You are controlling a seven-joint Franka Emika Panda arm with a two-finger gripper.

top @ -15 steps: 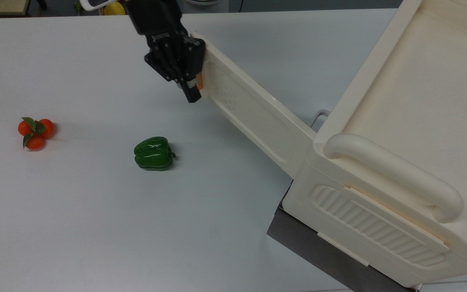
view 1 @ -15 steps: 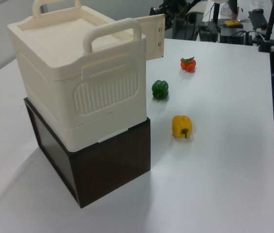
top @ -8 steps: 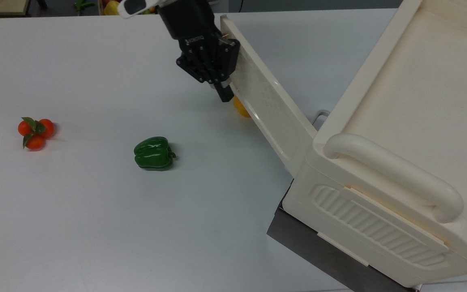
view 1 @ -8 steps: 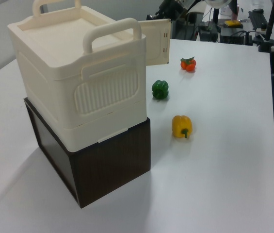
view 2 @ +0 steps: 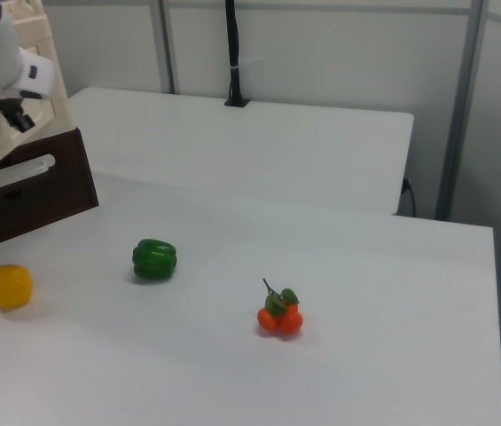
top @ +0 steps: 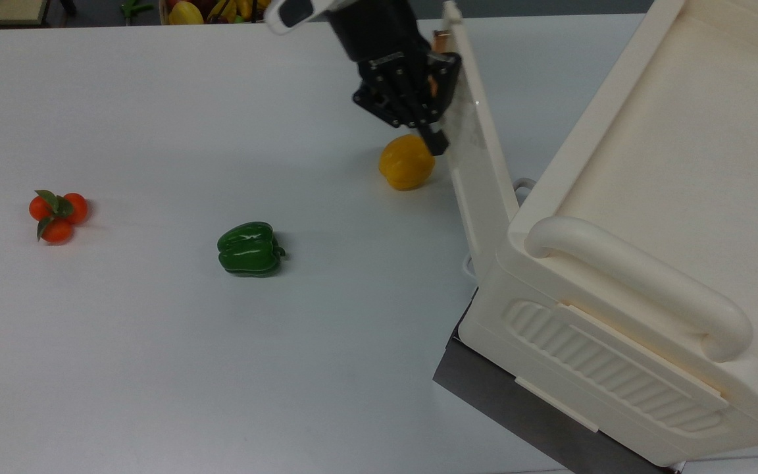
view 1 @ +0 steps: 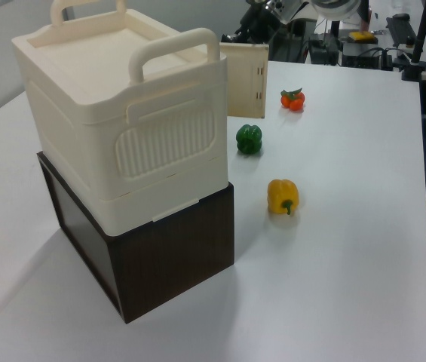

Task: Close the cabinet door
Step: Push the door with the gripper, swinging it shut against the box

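The black pincer (top: 433, 125) is pressed against the free end of the cabinet door (top: 478, 164), right by the copper strip handle (top: 440, 39); its two fingers are together. In the last second the door has swung a long way toward the big cream box (top: 649, 197), and the yellow pepper (top: 406, 161) it was hiding now shows; so the closing looks about half done. The door stands on its edge, hinged at the box corner; in the top view its long side runs up and a little left, away from the box, above the white table (top: 155, 362).
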